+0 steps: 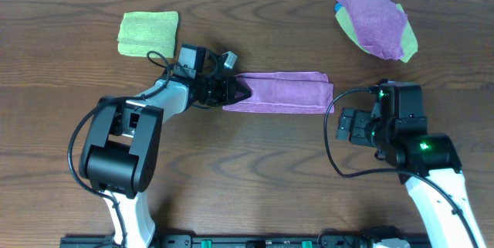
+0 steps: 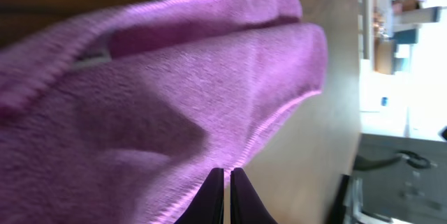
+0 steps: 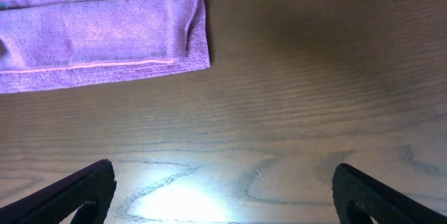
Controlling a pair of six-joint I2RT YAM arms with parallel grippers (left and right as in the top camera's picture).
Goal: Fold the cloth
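Note:
A purple cloth [image 1: 285,93] lies folded into a long narrow strip at the middle of the wooden table. My left gripper [image 1: 238,90] is at its left end, fingers pressed together on the cloth's edge. In the left wrist view the cloth [image 2: 174,91] fills most of the frame, and its hem runs into the closed fingertips [image 2: 225,175]. My right gripper [image 1: 347,124] is open and empty, just below and right of the strip's right end. In the right wrist view the cloth's end [image 3: 105,35] lies beyond the wide-apart fingers [image 3: 223,189].
A folded green cloth [image 1: 148,33] lies at the back left. A pile with a purple cloth on top of a green one [image 1: 376,20] sits at the back right. Bare wood lies in front of the strip.

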